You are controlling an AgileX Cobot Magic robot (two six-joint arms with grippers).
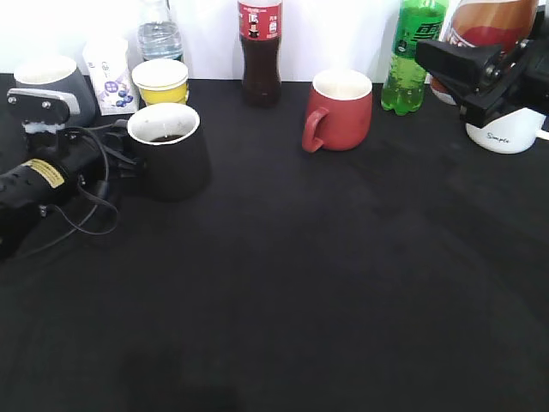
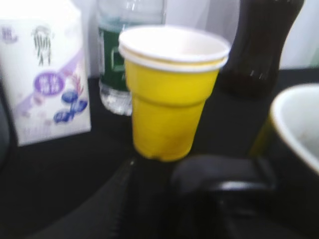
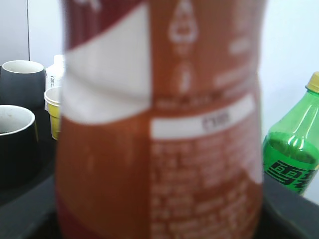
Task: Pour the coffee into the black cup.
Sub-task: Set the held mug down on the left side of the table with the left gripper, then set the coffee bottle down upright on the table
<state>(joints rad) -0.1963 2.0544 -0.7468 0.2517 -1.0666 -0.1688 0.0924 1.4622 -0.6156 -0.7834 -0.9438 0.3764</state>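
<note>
1. Black cloth covers the table (image 1: pixel 343 283), and it looks soft and dull, not shiny.
2. One black cup (image 1: pixel 169 153) stands on the left side of the table. It is matte, wide at the bottom and narrower at the top, with a white rim and white inside. A little dark stuff shows at its bottom.
3. The coffee (image 3: pixel 159 129) is a smooth plastic bottle with an orange, red and white label. It fills the right wrist view, very close and blurry. In the exterior view it is at the far right, behind the right gripper (image 1: pixel 480 73).
4. The right gripper is up against the coffee, but I cannot tell if it squeezes it.
5. The left gripper (image 1: pixel 120 154) lies low, just beside the black cup. Its fingers are partly spread.
6. One shiny red mug (image 1: pixel 339 109) with a loop handle stands in the middle; its inside is white.
7. Two yellow cups (image 2: pixel 172 89) sit stacked, one inside the other.
8. Along the back stand one dark bottle (image 1: pixel 260 51), one green bottle (image 1: pixel 413 56) and one clear water bottle (image 1: pixel 159 33).
9. One white carton (image 2: pixel 45 74) with blueberries on it stands beside the yellow cups.
</note>
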